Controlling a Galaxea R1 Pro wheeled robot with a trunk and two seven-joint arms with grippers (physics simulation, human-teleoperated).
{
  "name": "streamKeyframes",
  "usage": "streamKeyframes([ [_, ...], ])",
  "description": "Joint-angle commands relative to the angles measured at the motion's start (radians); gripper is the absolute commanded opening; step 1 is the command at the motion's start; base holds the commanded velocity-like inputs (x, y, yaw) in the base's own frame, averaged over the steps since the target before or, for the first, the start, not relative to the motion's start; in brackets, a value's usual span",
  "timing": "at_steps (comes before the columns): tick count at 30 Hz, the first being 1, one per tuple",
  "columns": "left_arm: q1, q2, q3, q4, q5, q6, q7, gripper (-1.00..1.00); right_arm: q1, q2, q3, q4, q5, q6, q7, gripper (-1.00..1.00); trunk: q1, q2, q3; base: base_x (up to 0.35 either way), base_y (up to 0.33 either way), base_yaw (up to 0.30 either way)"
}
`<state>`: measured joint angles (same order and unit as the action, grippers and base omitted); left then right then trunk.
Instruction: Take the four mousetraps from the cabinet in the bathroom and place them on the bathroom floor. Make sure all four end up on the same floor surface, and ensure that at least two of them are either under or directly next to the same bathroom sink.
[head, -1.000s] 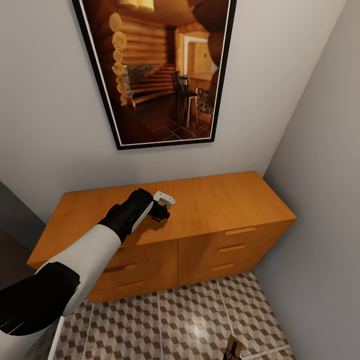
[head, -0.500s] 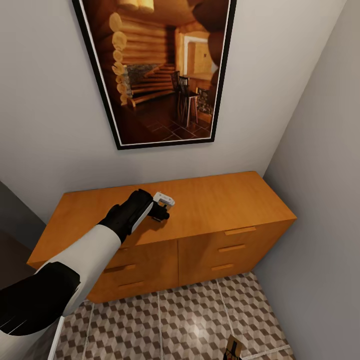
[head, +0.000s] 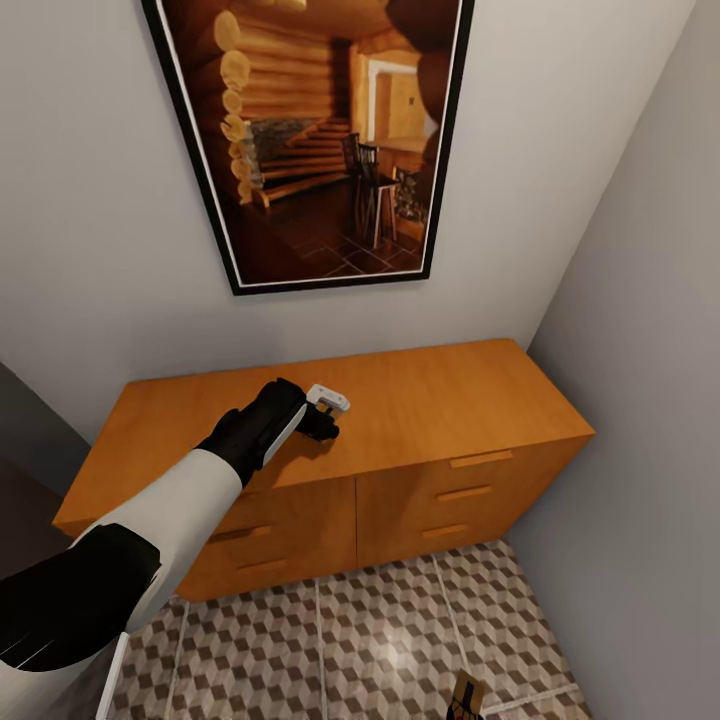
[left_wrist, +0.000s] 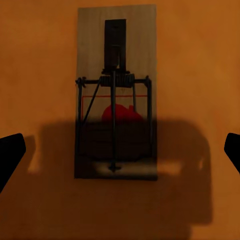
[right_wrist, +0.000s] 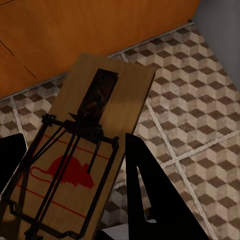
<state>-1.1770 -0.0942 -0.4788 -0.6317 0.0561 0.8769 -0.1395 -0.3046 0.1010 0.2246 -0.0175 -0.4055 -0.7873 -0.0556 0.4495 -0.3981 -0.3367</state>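
cabinet (head: 440, 400) top | left hand (left_wrist: 120, 150) spread above mousetrap (left_wrist: 116, 90)

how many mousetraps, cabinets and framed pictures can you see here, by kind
mousetraps: 2, one lying on the cabinet top under the left gripper, one held in the right gripper
cabinet: 1
framed picture: 1
total: 4
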Motion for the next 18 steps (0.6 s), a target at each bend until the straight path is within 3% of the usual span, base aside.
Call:
streamKeyframes([
  [1,-0.001,0.001,-0.003,-0.001,0.005,0.004,0.001,1.0,-0.001,0.0,0.009,0.001,-0.004,-0.003,-0.006,-1.0,0.0,-0.002,-0.003,0.0,0.0,0.0],
  [7,-0.001,0.001,-0.003,-0.002,0.004,0.004,0.003,1.0,-0.001,0.0,0.009,0.001,-0.004,-0.003,-0.006,-1.0,0.0,-0.002,-0.01,0.0,0.0,0.0],
  [18,-0.001,-0.006,-0.003,-0.002,0.007,0.005,0.079,1.0,-0.001,0.0,0.009,0.001,-0.004,-0.003,-0.006,-1.0,0.0,-0.002,-0.023,0.0,0.0,0.0],
])
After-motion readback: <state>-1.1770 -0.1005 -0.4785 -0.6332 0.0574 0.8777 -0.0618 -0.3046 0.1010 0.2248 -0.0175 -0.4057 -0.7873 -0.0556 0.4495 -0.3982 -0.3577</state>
